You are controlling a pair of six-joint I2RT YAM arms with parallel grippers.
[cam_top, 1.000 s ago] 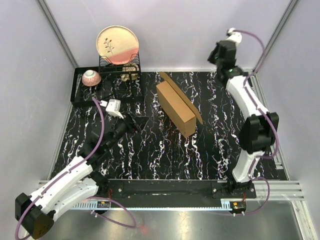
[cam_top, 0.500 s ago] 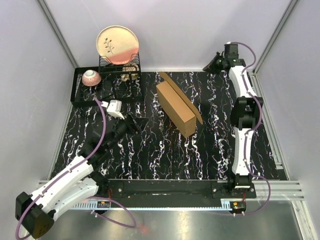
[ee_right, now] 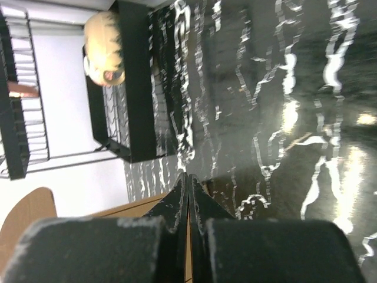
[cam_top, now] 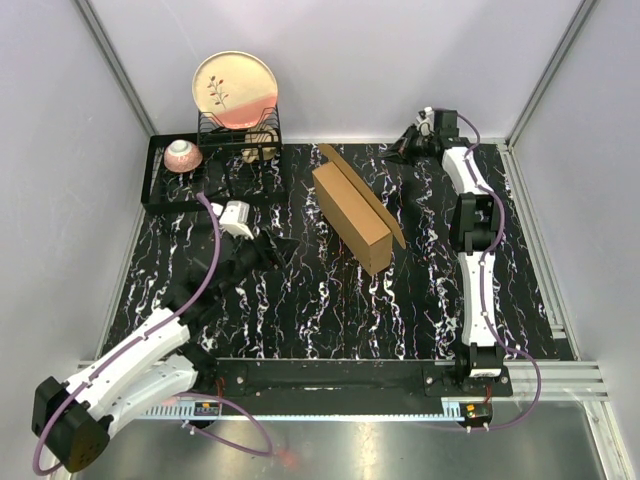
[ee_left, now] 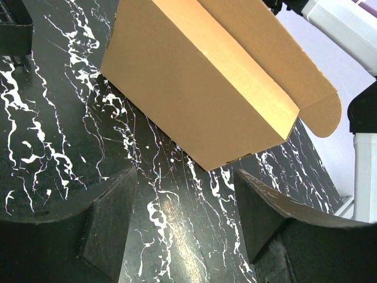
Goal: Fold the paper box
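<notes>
- Located paper box (cam_top: 350, 215) mid-table, formed as a long carton, with lid flap (ee_left: 265, 53) raised along its 3 o'clock side, not closed.
- Noted left gripper (cam_top: 272, 247) at 9 o'clock of the box, jaws wide, holding nothing, clear of the cardboard.
- Noted right gripper (cam_top: 406, 147) at 1 o'clock of the box, fingers pressed together, empty.
- Risk of sliding or rotating the light carton toward 9 o'clock if pressing the flap without bracing.
- Risk of creasing or buckling the thin flap if striking it edge-on with pinched fingers.
- Risk of collision with dish rack (cam_top: 160, 195) at 10 o'clock.
</notes>
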